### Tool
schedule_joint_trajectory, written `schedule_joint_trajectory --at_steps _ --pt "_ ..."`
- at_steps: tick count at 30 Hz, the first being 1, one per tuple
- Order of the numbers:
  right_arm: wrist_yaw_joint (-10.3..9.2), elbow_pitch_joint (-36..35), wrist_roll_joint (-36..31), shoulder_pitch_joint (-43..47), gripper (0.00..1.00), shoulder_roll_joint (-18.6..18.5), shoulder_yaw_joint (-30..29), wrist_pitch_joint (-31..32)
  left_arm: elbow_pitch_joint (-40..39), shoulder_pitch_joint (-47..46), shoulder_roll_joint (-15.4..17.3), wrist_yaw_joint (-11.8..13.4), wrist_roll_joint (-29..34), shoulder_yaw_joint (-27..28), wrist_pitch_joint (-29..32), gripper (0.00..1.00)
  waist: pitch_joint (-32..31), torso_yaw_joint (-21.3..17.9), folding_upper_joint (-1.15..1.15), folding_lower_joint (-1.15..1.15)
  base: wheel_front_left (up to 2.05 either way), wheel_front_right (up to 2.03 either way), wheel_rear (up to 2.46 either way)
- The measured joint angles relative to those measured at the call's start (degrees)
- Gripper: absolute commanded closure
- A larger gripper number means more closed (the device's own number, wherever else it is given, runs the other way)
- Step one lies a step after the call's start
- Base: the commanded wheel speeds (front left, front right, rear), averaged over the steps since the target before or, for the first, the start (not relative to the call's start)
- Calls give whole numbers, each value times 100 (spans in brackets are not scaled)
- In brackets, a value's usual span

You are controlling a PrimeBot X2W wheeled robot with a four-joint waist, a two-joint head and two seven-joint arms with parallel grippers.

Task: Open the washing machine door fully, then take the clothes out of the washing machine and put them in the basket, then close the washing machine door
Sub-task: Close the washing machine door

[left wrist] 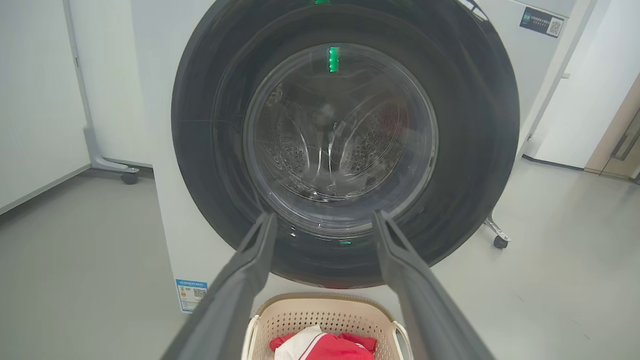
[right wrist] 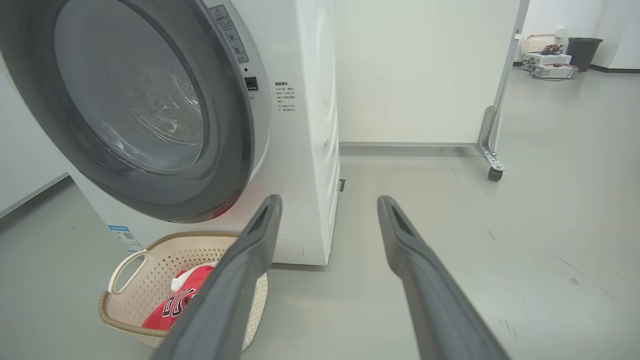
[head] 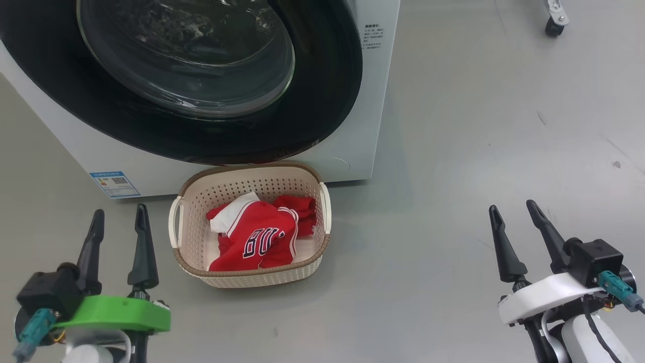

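The door (head: 322,101) looks shut against the washer (head: 360,146), though the seam is hard to judge. The basket (head: 262,280) stands on the floor (head: 453,151) just in front, with the red clothes (head: 257,237) heaped inside. The left gripper (head: 120,212), near the basket, and the right gripper (head: 512,206), well apart from it, both gape wide and hold nothing.

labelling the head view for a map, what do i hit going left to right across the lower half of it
left gripper, open → basket with the clothes lying in it → right gripper, open
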Motion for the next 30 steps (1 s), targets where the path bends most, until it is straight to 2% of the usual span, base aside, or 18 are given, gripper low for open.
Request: schedule_joint_trajectory --at_steps 4,7,16,30 --pt "-43 -73 0 86 0 1 -3 26 -66 135 -30 232 259 -131 -41 0 -59 8 0 0 0 0 0" --pt "-88 -103 0 136 0 1 -8 54 -93 172 -65 291 415 -193 -42 0 -69 5 0 0 0 0 0" --pt "-144 -230 0 248 0 -11 -48 99 -147 292 -96 371 759 -265 -47 0 -88 -12 0 0 0 0 0" --pt "-196 -389 1 276 0 -23 -46 156 -247 382 -280 421 855 -257 -47 0 -62 -22 0 0 0 0 0"
